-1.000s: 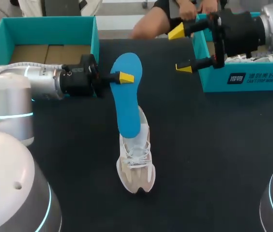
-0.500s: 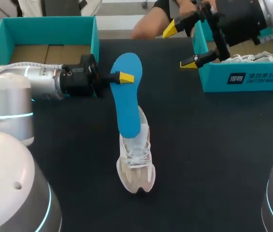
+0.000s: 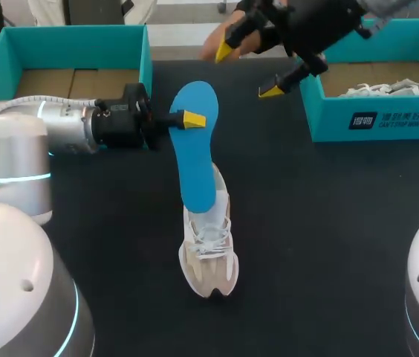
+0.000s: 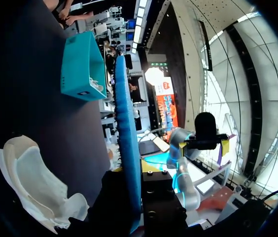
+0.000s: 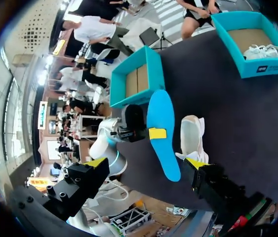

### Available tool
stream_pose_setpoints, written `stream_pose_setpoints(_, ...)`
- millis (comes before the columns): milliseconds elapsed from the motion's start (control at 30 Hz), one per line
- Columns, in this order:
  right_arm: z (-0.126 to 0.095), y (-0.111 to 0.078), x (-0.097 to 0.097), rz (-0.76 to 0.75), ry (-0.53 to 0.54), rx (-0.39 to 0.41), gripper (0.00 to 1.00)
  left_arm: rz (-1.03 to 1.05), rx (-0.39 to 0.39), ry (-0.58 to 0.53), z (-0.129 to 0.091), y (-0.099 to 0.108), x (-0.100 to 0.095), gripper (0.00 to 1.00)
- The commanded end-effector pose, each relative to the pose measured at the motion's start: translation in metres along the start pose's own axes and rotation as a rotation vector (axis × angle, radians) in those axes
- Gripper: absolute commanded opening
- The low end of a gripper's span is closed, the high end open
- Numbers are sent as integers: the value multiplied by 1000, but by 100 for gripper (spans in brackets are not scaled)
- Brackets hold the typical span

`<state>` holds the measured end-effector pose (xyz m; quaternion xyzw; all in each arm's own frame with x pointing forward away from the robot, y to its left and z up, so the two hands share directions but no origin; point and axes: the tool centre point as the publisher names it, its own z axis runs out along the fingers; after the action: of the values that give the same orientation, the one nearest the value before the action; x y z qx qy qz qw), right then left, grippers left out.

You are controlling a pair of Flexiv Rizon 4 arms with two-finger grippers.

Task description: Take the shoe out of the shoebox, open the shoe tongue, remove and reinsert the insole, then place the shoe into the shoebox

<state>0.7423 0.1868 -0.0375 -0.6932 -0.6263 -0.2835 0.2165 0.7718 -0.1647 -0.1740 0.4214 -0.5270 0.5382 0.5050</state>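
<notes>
Shoebox [image 3: 330,123] holds a white shoe [image 3: 385,89].

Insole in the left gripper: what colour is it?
The insole is plain bright blue; the head view shows it best.

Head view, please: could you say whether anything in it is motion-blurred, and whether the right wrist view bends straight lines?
Head view: the right gripper looks slightly motion-smeared; the left gripper and insole are crisp. Right wrist view: fisheye bowing curves the table edge.
</notes>
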Motion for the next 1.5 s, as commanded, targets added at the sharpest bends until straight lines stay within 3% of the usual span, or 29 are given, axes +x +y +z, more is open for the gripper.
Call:
stream_pose_setpoints(33, -2, 2, 15, -6, -563, -124, 100, 0, 3, -2, 0, 1, 0, 0)
stream_pose_setpoints(600, -3, 2, 16, 15, -586, -137, 100, 0, 3, -2, 0, 1, 0, 0)
stream_pose_setpoints(700, 4, 3, 21, -21, -676, -187, 100, 0, 3, -2, 0, 1, 0, 0)
stream_pose_setpoints(933, 21, 7, 27, -49, -656, -146, 100, 0, 3, -2, 0, 1, 0, 0)
stream_pose_setpoints(1233, 42, 1, 34, -116, -714, -68, 100, 0, 3, -2, 0, 1, 0, 0)
stream_pose_setpoints(1500, 52, -1, 33, -130, -744, -93, 100, 0, 3, -2, 0, 1, 0, 0)
